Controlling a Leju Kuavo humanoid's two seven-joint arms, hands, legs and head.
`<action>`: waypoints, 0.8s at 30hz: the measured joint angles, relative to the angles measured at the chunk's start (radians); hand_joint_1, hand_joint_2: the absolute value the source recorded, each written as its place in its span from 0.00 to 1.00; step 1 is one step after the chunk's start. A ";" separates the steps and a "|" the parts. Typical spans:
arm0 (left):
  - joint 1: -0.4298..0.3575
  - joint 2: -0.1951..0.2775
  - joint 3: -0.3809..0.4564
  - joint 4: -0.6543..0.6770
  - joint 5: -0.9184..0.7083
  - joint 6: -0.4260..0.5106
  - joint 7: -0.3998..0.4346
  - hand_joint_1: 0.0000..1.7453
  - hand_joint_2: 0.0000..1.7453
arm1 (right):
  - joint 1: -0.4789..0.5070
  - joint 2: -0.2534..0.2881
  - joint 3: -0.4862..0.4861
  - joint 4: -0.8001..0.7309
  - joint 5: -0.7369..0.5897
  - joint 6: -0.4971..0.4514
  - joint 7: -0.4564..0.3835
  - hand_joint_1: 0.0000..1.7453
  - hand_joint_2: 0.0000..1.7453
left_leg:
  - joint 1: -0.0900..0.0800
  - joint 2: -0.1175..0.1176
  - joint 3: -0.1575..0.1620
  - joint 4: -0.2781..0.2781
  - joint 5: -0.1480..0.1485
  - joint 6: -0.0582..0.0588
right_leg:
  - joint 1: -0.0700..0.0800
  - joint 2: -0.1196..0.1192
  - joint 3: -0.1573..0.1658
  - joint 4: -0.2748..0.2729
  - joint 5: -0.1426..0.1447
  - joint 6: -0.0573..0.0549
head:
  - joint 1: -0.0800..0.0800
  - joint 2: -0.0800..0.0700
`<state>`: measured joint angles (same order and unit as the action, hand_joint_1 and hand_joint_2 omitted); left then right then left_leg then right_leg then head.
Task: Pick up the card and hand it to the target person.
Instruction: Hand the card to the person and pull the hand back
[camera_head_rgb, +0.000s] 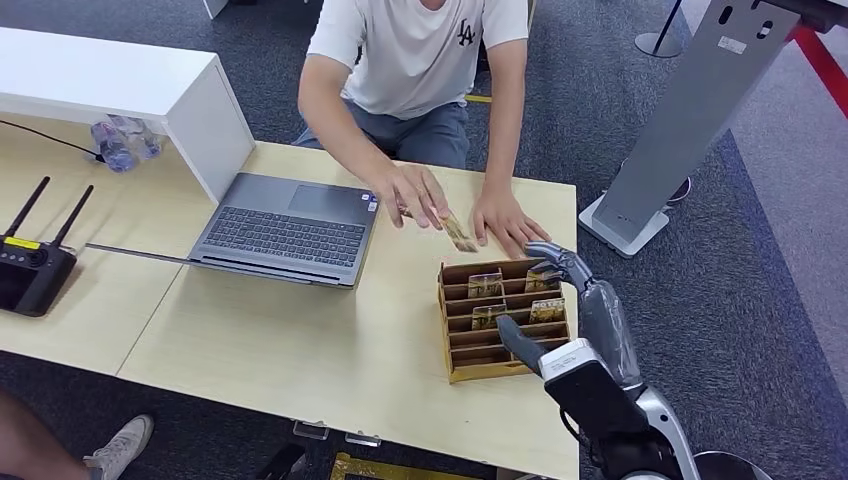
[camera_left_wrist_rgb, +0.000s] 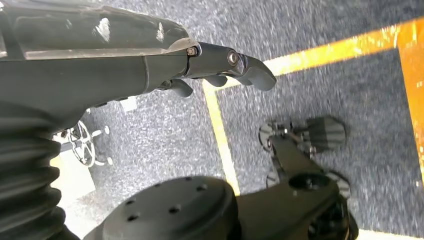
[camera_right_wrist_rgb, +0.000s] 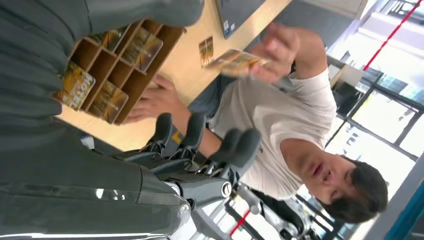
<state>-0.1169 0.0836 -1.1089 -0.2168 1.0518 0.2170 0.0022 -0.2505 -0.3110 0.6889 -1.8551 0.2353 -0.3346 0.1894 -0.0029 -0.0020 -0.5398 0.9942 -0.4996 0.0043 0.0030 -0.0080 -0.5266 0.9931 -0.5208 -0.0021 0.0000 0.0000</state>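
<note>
A patterned card (camera_head_rgb: 458, 232) (camera_right_wrist_rgb: 235, 61) is pinched in the person's hand (camera_head_rgb: 415, 195) above the table, beyond the wooden card holder (camera_head_rgb: 490, 355) (camera_right_wrist_rgb: 107, 57). Several more cards (camera_head_rgb: 486, 286) stand in the holder's slots. My right hand (camera_head_rgb: 598, 318) (camera_right_wrist_rgb: 200, 145) hovers at the holder's right side, fingers apart and holding nothing. The person's other hand (camera_head_rgb: 505, 220) lies flat on the table behind the holder. One more card (camera_right_wrist_rgb: 205, 50) lies on the table in the right wrist view. My left hand (camera_left_wrist_rgb: 150, 60) hangs over the carpet, empty, with its fingers loosely extended.
An open laptop (camera_head_rgb: 285, 228) sits left of the person's hands. A black remote controller is at the far left, and a white shelf (camera_head_rgb: 130, 80) with a bottle (camera_head_rgb: 120, 140) under it stands behind. A grey stand (camera_head_rgb: 690, 110) rises right of the table (camera_head_rgb: 300, 340).
</note>
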 joint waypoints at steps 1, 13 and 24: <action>0.002 -0.001 0.001 0.000 0.001 0.000 0.000 0.00 0.00 | 0.012 -0.005 -0.010 0.000 -0.040 0.001 -0.011 0.00 1.00 | 0.000 0.000 0.000 0.000 0.000 0.000 | 0.000 0.000 0.000 0.000 0.000 0.000 | 0.000 0.000; 0.006 -0.015 0.020 0.003 0.026 0.008 0.029 0.00 0.00 | 0.168 -0.043 -0.152 0.025 -0.362 -0.012 -0.089 0.00 1.00 | 0.000 -0.002 0.000 0.000 0.000 0.001 | 0.000 -0.002 0.001 0.000 -0.001 0.001 | 0.000 0.000; 0.005 -0.003 0.015 0.007 0.021 0.002 0.019 0.00 0.00 | 0.194 -0.011 -0.164 0.127 -0.437 0.059 -0.058 0.00 1.00 | 0.000 0.000 0.001 -0.001 0.000 0.000 | 0.000 0.000 0.001 -0.001 0.000 0.000 | 0.000 0.000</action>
<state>-0.1116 0.0802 -1.0935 -0.2102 1.0727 0.2188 0.0213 -0.0564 -0.3219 0.5252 -1.7281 -0.2015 -0.2757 0.1312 -0.0027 -0.0018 -0.5388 0.9935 -0.4997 0.0045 0.0032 -0.0079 -0.5256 0.9920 -0.5207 -0.0019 0.0000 0.0000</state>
